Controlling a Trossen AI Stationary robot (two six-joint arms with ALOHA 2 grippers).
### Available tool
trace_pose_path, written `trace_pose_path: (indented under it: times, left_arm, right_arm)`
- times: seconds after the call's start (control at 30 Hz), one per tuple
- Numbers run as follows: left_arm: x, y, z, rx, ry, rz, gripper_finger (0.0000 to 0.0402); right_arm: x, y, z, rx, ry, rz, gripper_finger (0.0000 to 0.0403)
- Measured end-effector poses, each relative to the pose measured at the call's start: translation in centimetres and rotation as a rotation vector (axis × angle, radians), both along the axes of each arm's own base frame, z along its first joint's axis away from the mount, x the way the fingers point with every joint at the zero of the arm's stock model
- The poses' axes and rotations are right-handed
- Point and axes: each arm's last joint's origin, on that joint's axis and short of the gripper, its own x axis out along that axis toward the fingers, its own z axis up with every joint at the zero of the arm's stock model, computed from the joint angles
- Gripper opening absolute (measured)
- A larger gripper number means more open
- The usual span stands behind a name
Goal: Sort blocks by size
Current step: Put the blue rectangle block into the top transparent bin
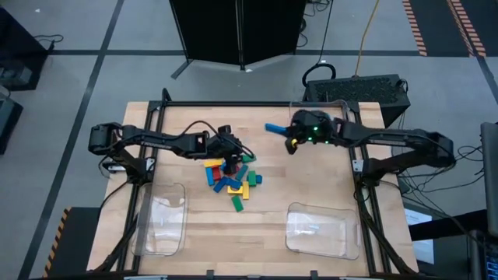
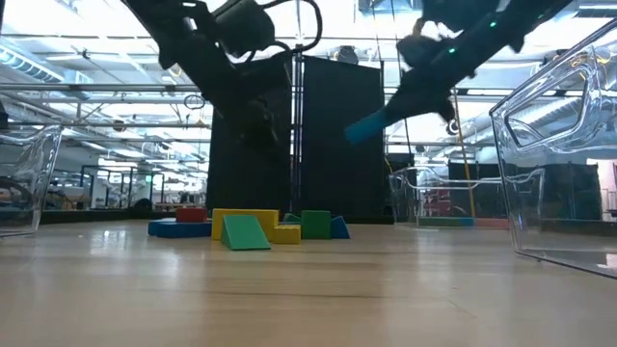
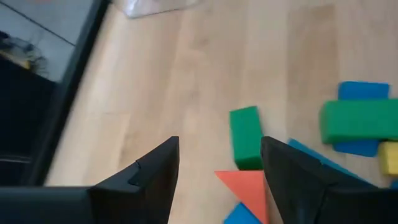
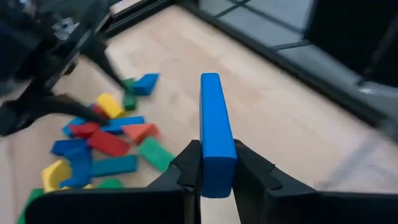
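Observation:
A pile of blocks point(image 1: 230, 179) in blue, green, red and yellow lies on the wooden table near its middle. Just above the middle of the pile's far edge hangs my left gripper point(image 1: 233, 152), open, with a green block point(image 3: 244, 137) and a red block point(image 3: 245, 183) showing on the table below the gap between its fingers. Toward the far right, my right gripper point(image 1: 290, 140) is shut on a long blue block point(image 1: 274, 127), held high over the table point(image 2: 366, 126). My right gripper pinches the long blue block by one end point(image 4: 217, 167) between its two fingers point(image 4: 188, 167), one on each long side. The block points straight out past the fingertips, along them. It is lifted clear of the table and slants down toward the pile.
Clear plastic trays stand at the near left point(image 1: 163, 219), the near right point(image 1: 317, 230) and the far right corner point(image 1: 323, 106). Bare wood lies between the pile and the near trays. A black frame edges the table.

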Motion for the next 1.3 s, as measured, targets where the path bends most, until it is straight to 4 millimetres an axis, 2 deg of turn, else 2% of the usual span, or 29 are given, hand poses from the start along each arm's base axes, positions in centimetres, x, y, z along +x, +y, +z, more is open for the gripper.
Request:
trace_pose_path:
  times: [0.27,0.53,0.93,1.07,1.3]
  left_arm:
    - [-1.0,-0.1,-0.6,-0.015,0.008,0.01,0.0226]
    - [-2.3,-0.2,-0.4,-0.023,-0.008,0.023,0.0226]
    - [-7.4,-0.1,-0.9,-0.056,-0.086,0.11,0.0226]
    - [-8.1,-0.1,-0.8,-0.008,-0.09,0.158,0.0226]
    - [-8.5,-0.1,-1.5,-0.033,-0.078,0.198,0.0226]
  right_arm:
    - [-4.1,-0.6,1.6,-0.021,0.064,-0.139,0.005]
    - [-6.1,-2.1,0.8,0.016,0.19,-0.244,0.005]
    - [-7.7,-4.3,0.0,0.1,0.246,-0.265,0.005]
    - [-7.6,-5.5,-1.0,0.145,0.279,-0.278,0.005]
    - [-6.2,-7.1,-3.0,0.186,0.32,-0.241,0.005]
